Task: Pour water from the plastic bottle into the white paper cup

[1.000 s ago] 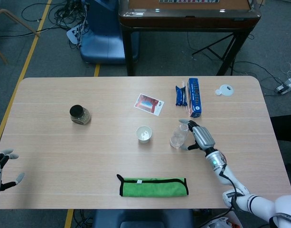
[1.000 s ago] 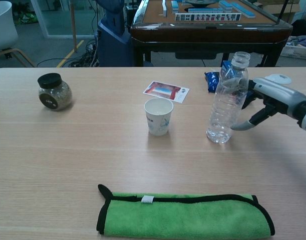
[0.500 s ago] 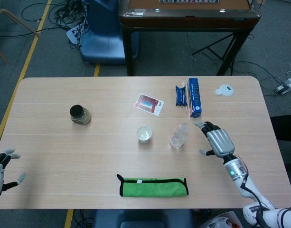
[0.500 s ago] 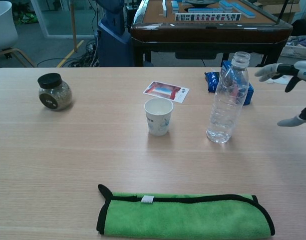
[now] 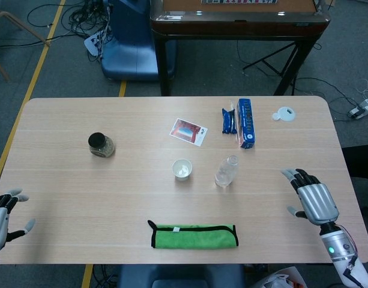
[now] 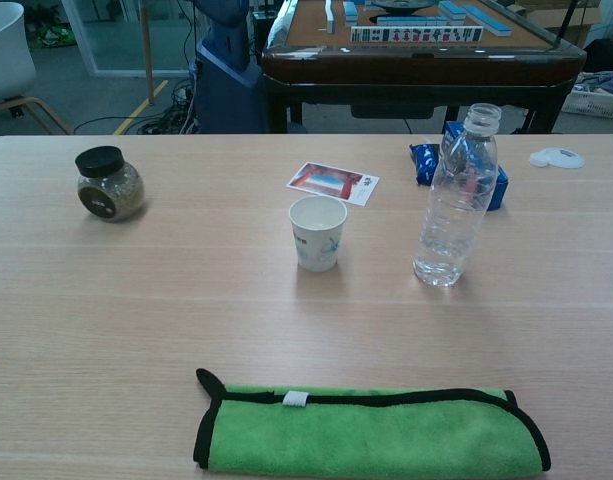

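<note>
A clear plastic bottle stands upright and uncapped on the table, with a little water at its bottom. To its left stands the white paper cup, upright and apart from it. My right hand is near the table's right front edge, well to the right of the bottle, fingers spread and holding nothing. My left hand hangs at the table's left front corner, fingers apart, empty. Neither hand shows in the chest view.
A green cloth lies folded at the front middle. A black-lidded jar stands at the left. A card, a blue box, a blue packet and a white lid lie behind.
My right hand let go of the bottle and drew back to the right and toward the front edge, leaving the chest view. The bottle stayed upright in place.
</note>
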Controlling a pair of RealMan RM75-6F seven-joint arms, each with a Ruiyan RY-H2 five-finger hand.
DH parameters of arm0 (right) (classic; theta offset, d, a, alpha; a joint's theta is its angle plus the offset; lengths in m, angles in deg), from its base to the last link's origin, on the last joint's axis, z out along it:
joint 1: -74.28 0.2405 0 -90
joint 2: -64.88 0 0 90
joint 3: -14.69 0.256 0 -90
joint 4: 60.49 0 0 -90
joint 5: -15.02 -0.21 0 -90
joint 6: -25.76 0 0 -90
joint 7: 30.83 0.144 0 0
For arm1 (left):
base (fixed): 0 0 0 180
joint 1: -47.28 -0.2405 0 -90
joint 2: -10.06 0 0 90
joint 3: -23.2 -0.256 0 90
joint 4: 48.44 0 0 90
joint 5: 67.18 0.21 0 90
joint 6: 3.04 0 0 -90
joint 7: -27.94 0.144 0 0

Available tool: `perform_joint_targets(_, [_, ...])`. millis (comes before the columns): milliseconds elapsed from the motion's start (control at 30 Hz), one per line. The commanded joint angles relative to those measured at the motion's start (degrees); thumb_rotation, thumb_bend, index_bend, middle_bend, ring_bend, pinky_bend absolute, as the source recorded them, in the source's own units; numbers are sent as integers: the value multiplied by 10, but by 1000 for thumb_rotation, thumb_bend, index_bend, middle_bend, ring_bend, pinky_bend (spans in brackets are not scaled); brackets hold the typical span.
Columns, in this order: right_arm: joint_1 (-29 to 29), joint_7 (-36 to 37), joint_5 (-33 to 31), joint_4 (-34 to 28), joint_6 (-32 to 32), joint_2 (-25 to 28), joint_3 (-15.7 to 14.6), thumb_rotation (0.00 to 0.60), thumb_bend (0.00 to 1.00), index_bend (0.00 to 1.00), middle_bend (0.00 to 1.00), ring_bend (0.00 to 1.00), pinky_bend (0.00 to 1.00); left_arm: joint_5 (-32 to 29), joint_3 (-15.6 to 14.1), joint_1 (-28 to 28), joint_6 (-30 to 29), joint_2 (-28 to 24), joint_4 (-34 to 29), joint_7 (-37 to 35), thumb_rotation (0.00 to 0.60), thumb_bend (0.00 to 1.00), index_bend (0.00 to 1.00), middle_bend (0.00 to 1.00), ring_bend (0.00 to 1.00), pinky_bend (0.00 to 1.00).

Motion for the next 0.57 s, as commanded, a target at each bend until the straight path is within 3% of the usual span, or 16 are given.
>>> perform_joint_targets(33, [-22,5,25,10,-27,0,-12,600,0,137,168,123,304,0,-1,0,0,1,1,2,600,170,352,229,241,508])
perform_joint_targets(200, [-37,-38,38,-3,-39,3,-17,600,0,137,175,123,304,3,-1,1,0,4,2,6,600,170,352,229,241,508])
perform_joint_targets(567, [-57,-34,65,-25,-53,16,-20,600,0,137,175,123,303,11,-1,6,2,7,-3,9,600,170,352,231,241,508])
